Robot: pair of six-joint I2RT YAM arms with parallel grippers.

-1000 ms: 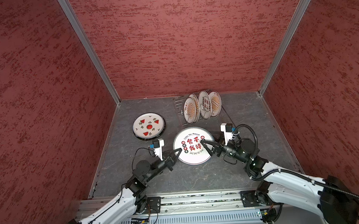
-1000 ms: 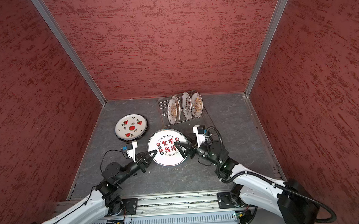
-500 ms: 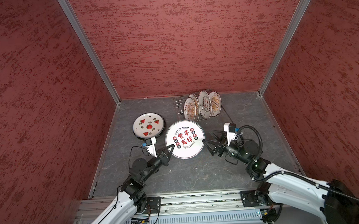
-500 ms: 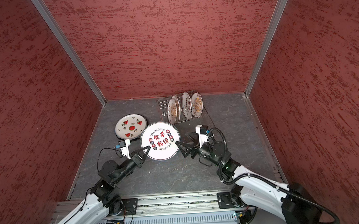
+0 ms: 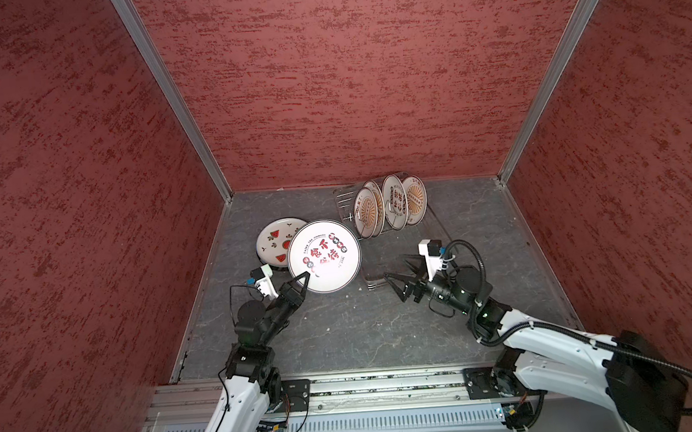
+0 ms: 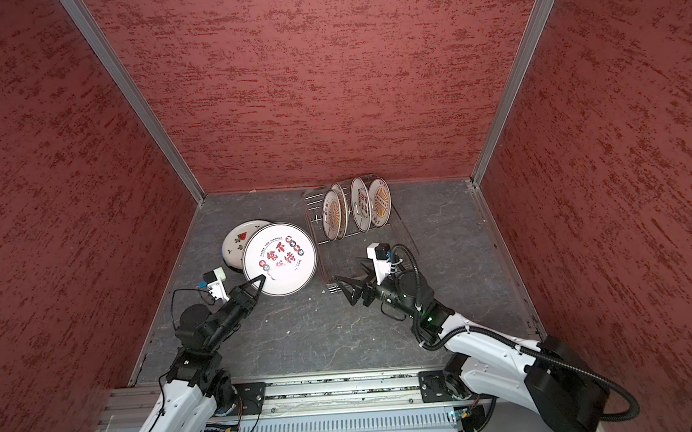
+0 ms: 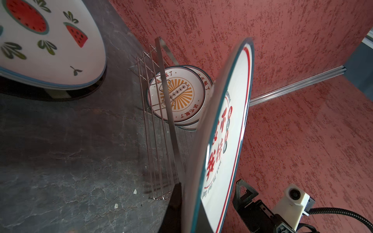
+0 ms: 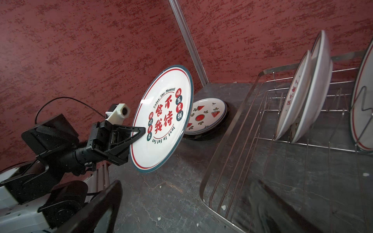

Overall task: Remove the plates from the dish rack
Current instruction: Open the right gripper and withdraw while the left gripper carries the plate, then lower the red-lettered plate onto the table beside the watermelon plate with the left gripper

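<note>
Character plate (image 5: 324, 256) is pinched at rim by left gripper (image 5: 305, 277) and held tilted in air near watermelon plate (image 5: 271, 241), outside dish rack (image 8: 232, 129). Right gripper (image 5: 396, 270) is spread wide, empty. Glazed ceramic is judged stiff, heavy, slippery, breakable; deep rim grip is advised.

Left gripper (image 6: 261, 278) pinches character plate (image 6: 279, 258) rim, partly hiding watermelon plate (image 6: 239, 239); right gripper (image 6: 347, 269) spread wide.

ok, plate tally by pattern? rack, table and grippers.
Sunburst plates: 3, standing in the dish rack
Red-character plates: 2, one in the rack, one held by the left gripper
Watermelon plate: 1, lying on the table
Total: 6 visible
</note>
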